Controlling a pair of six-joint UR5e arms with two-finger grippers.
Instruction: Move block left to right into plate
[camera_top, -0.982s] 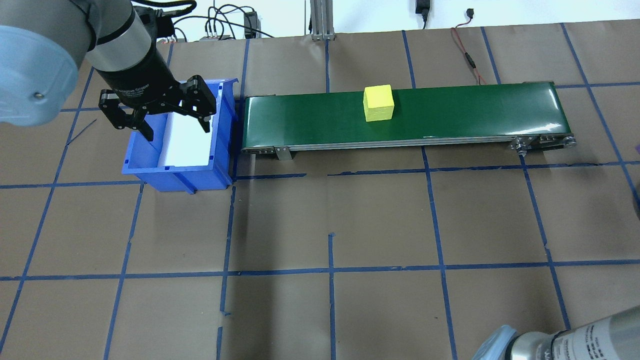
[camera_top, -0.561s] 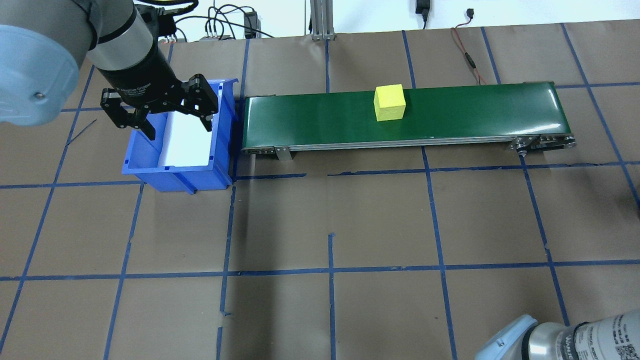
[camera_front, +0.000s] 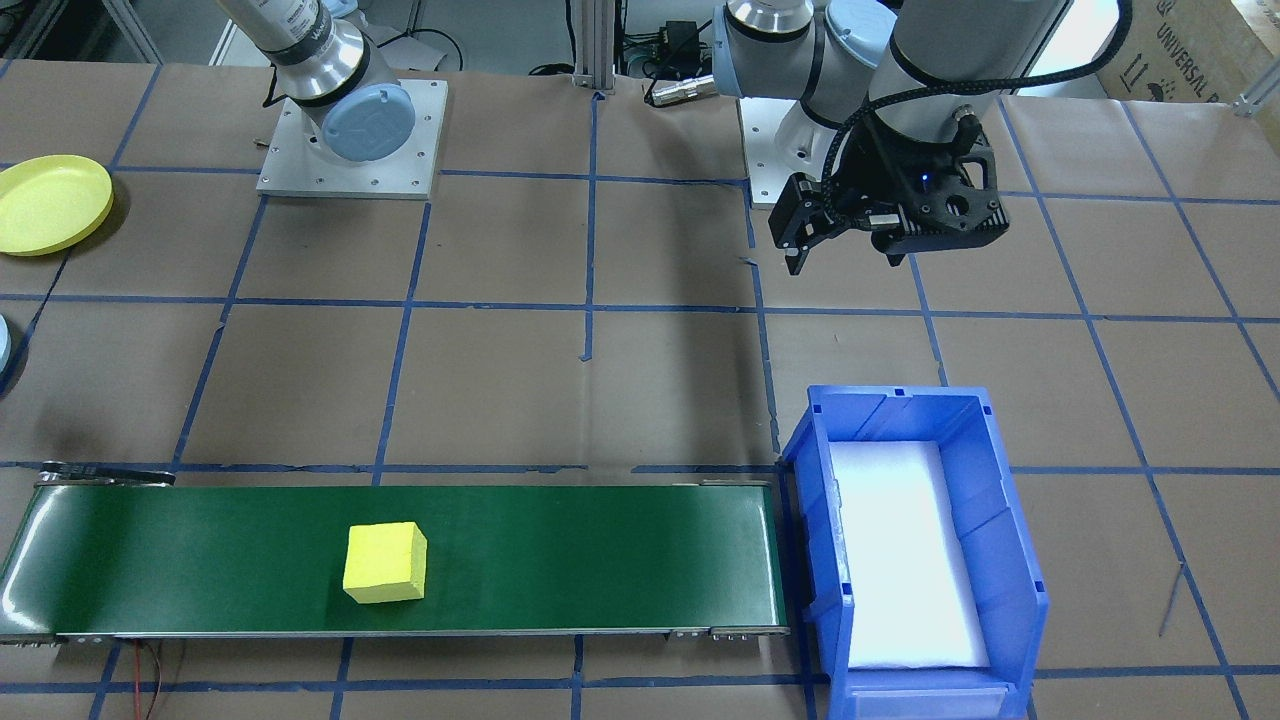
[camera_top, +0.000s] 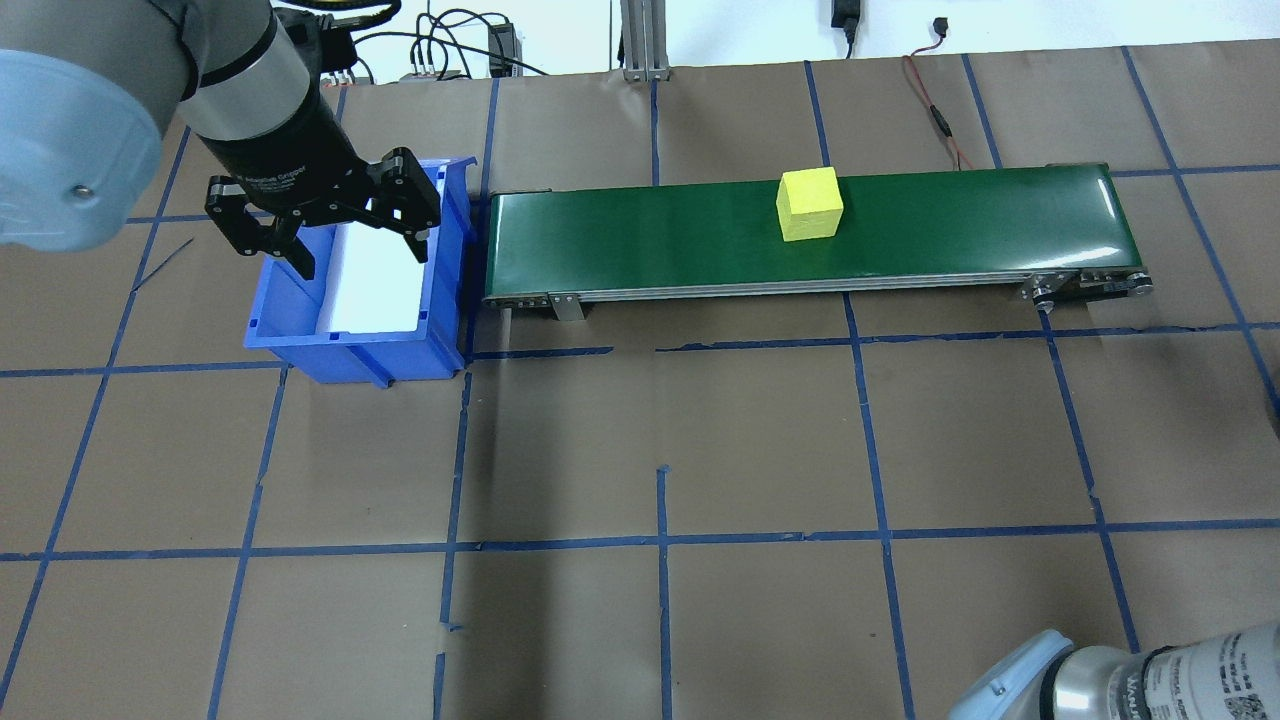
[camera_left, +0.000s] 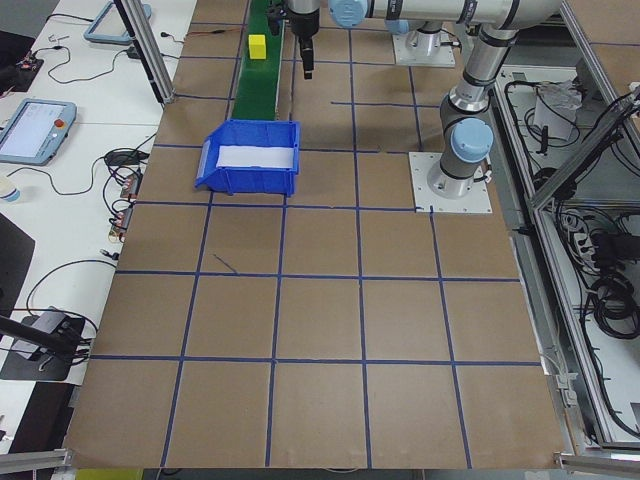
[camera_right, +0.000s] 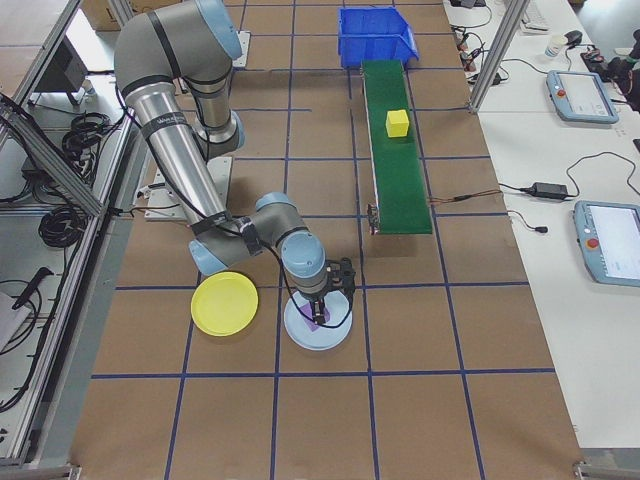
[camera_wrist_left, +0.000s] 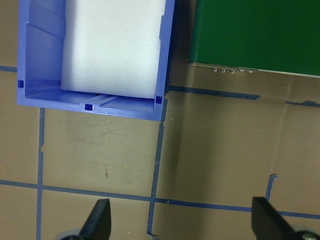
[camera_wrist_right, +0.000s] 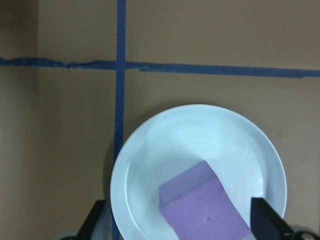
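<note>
The yellow cube block (camera_top: 810, 204) rides the long green conveyor belt (camera_top: 650, 240), a little toward its 3 o'clock end in the overhead view. The left gripper (camera_top: 360, 262) hangs with fingers spread wide above the bare tabletop beside the blue plastic bin (camera_top: 445, 290) at the belt's 9 o'clock end. The right gripper (camera_wrist_right: 180, 220) hovers, fingers wide apart, over a pale blue round plate (camera_wrist_right: 150, 150) that holds a purple block (camera_wrist_right: 205, 207). The round yellow plastic plate (camera_right: 224, 303) lies on the brown tabletop (camera_top: 760, 440) just beside it.
</note>
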